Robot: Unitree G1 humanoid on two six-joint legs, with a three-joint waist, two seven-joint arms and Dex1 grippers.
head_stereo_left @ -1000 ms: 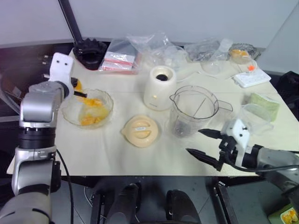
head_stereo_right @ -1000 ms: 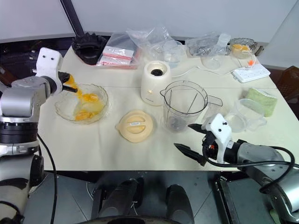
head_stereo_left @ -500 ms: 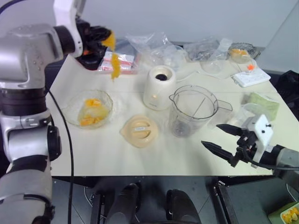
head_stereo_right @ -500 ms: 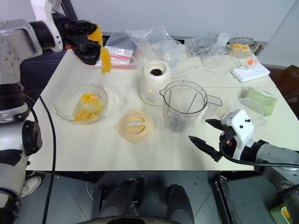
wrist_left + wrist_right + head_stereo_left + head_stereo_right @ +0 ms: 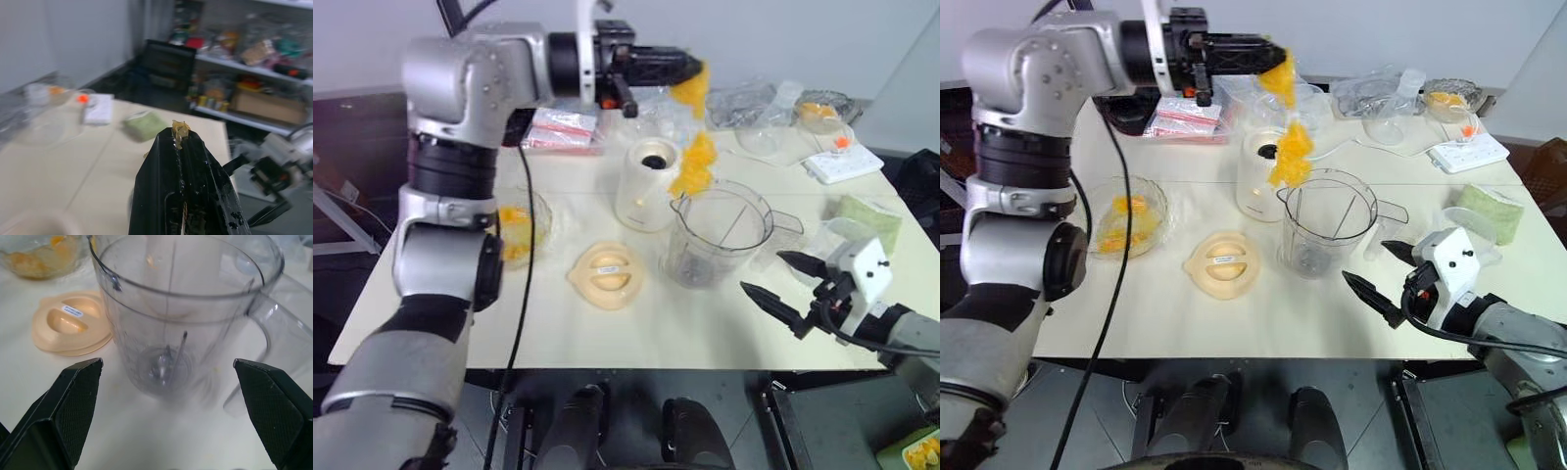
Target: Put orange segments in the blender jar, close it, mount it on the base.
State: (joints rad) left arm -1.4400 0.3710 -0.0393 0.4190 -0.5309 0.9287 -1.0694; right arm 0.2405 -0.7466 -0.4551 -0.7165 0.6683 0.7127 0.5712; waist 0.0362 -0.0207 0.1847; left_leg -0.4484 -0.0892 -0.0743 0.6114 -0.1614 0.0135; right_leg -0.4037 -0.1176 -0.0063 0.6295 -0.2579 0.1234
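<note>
Over the cream table (image 5: 509,323), my left gripper (image 5: 690,67) clamped 2 dangling orange segments (image 5: 693,162) just left of the blender jar (image 5: 720,235) rim; right gripper (image 5: 785,284) gaped near it.

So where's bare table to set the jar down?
Bare strip along the near table edge, in front of the lid. Crowded around the jar: base behind, open right gripper beside; bags at back.
</note>
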